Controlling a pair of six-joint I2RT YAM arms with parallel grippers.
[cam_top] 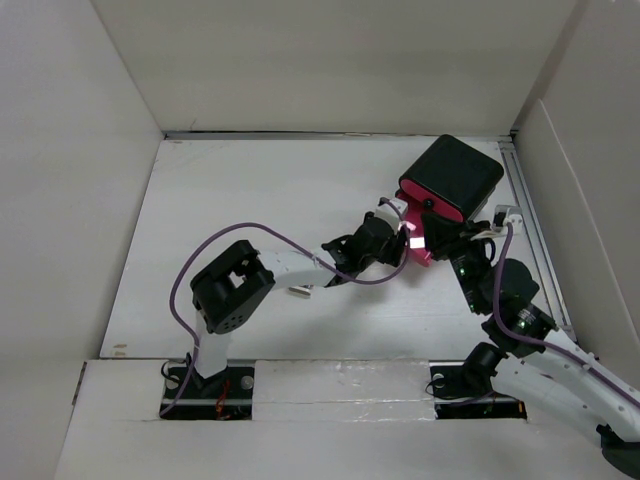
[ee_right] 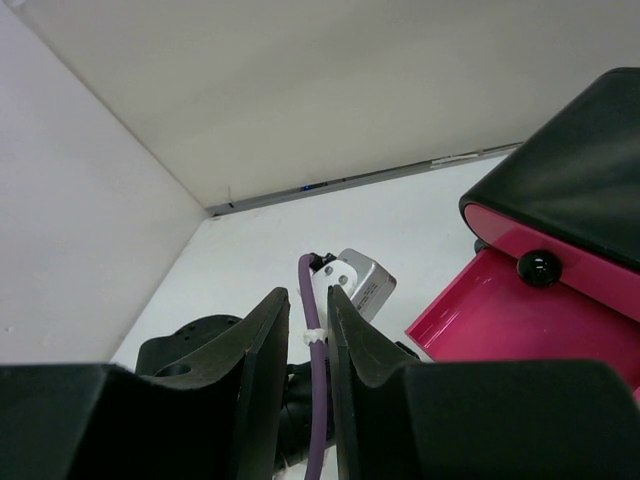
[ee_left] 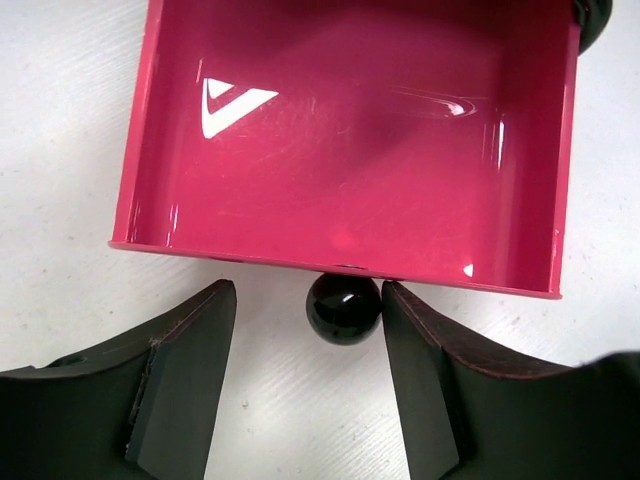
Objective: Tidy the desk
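Left gripper [ee_left: 308, 300]: spread, straddling black knob [ee_left: 343, 308] of pulled-out pink drawer [ee_left: 350, 150], touching neither side. Right gripper [ee_right: 307, 300]: parted by narrow slit, pinching nothing, beside black drawer box [cam_top: 462, 170]. Beneath everything, walled by white panels [cam_top: 330, 60]: desk [cam_top: 260, 190].

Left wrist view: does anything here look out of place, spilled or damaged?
Only one thing stands out: the glossy pink plastic drawer stands pulled out of the small black box and looks empty. Its round black knob sits between the open jaws of the left gripper, without touching them. No spill or damage shows.
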